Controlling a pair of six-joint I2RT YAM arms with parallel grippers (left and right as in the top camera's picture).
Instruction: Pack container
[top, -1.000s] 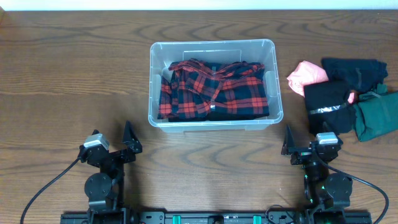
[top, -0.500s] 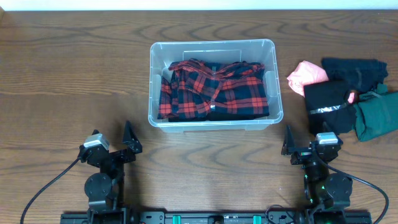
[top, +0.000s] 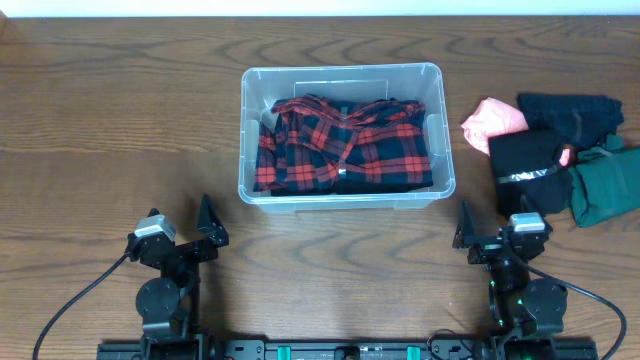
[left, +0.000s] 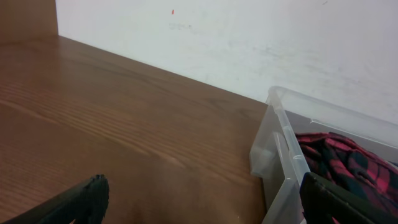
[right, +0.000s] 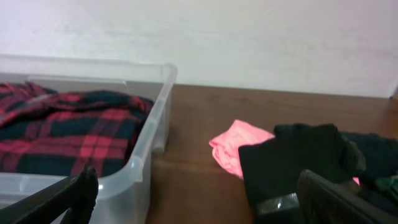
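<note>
Wooden table (top: 110, 110), container (top: 341, 199) with plaid shirt (top: 345, 148)

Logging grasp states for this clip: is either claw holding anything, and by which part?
Nothing is held. The left claw and the right claw both stand open and empty, apart from the clear rectangular plastic bin.

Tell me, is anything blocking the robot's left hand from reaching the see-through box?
No, nothing visible is. Only bare wooden table lies between the left hand and the near wall of the container. The hand is open and apart from the container. The red plaid shirt lies inside the container, not in the way.
</note>
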